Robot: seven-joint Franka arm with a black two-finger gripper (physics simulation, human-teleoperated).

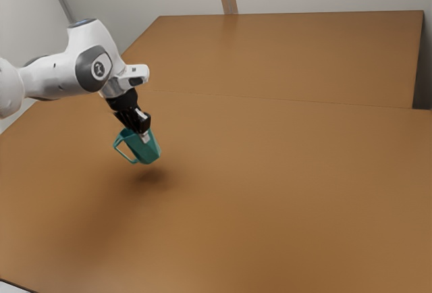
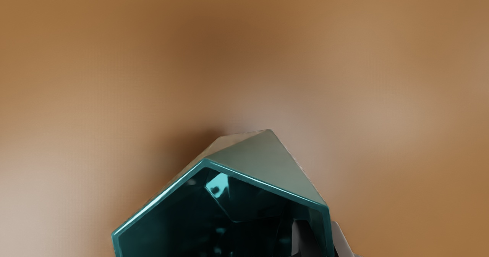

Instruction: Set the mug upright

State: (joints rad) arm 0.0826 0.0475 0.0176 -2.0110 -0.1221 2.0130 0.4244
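1. At the exterior view's left, the arm (image 1: 54,79) is cut off by the edge.
2. Next, the mug's handle (image 1: 124,153) is turned toward that same side.
3. The teal mug (image 1: 144,150) is held tilted above the table (image 1: 270,171), with a blurred shadow (image 1: 150,178) cast below; its dark interior is hard to make out.
4. Its wall is pinched by the gripper (image 1: 145,136), the fingers (image 2: 308,240) parted by little more than that wall: one inside, one outside, both cut off in the wrist view.
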